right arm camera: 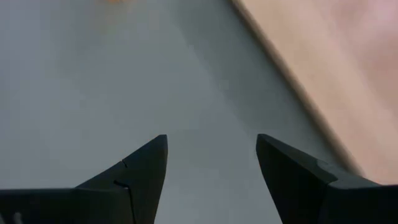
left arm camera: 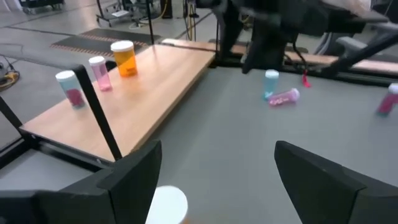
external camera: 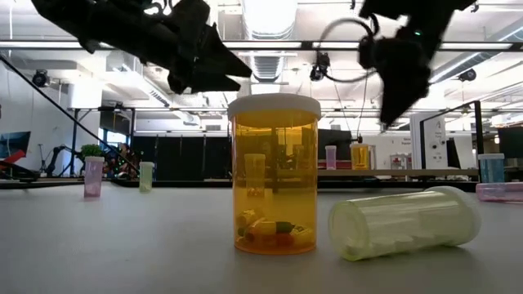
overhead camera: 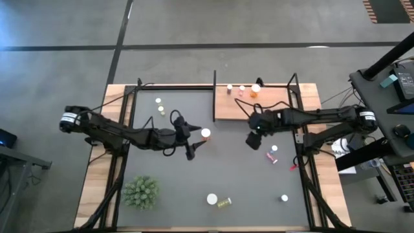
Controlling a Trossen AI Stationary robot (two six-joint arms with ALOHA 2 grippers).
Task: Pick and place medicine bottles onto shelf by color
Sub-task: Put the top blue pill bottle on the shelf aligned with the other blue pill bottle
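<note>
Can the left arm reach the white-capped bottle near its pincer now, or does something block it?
Probably yes. The left pincer is open, the white-capped bottle stands just beside it on bare mat, and the right pincer is well apart.

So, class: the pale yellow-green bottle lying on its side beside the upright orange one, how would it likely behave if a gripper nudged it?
The yellow-green bottle lies on its side on the flat mat, so its round body would probably roll. It looks like thin translucent plastic, so likely light and easily pushed. It lies near the orange bottle, so a roll that way might bump it.
</note>
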